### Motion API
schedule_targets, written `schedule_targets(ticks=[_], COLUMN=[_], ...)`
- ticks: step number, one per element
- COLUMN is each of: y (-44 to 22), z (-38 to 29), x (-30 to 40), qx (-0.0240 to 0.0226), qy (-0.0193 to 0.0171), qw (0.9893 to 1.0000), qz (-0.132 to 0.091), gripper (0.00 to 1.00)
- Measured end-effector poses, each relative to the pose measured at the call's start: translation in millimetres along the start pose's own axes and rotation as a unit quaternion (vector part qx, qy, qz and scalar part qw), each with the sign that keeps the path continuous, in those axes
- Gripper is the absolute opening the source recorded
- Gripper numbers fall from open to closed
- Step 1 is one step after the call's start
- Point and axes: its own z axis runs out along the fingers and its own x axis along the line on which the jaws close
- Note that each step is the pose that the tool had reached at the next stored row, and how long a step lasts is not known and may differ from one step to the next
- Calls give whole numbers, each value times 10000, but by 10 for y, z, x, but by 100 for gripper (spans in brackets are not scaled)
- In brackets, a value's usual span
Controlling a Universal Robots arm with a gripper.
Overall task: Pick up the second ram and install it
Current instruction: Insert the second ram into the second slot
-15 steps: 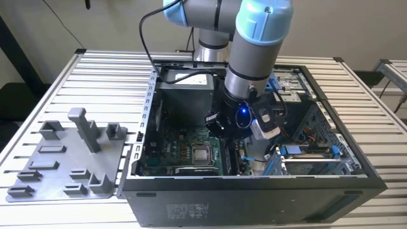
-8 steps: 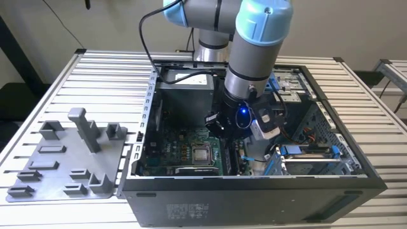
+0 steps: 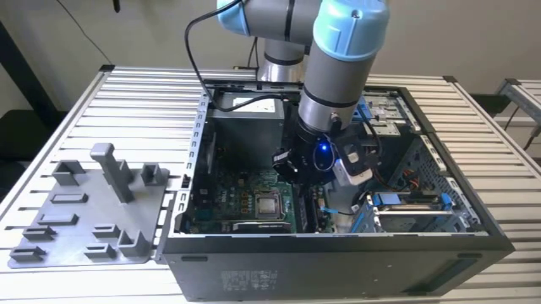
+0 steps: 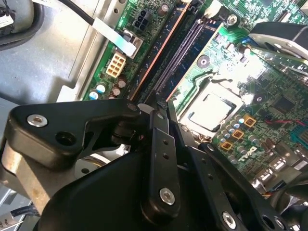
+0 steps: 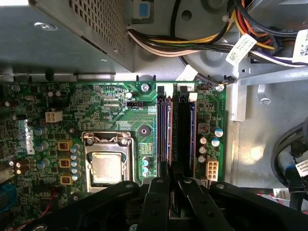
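My gripper (image 3: 320, 190) is down inside the open computer case (image 3: 338, 244), over the memory slots of the green motherboard (image 5: 110, 106). In both wrist views its black fingers (image 5: 156, 202) stand close together with only a thin gap. A slim dark board edge runs from that gap along the slot: the second ram (image 5: 182, 134) (image 4: 179, 53), held on edge and lined up with its slot. Beside it, a similar dark stick (image 5: 164, 134) with a coppery edge sits in the neighbouring slot. I cannot tell how deep the held ram is seated.
The processor socket (image 5: 107, 166) (image 3: 268, 204) lies beside the slots. The grey power supply (image 5: 72, 29) and a bundle of cables (image 5: 202, 43) are close by. A drive cage (image 3: 406, 209) fills the case's side at the exterior view's right. A grey parts holder (image 3: 85, 209) lies outside.
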Motion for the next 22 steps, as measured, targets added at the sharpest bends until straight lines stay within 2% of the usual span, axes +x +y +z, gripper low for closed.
schedule_targets(ticks=[22], y=[1], z=[26], x=[-1], qx=[-14], qy=[-10], qw=[9999], qz=[-127], gripper=[14])
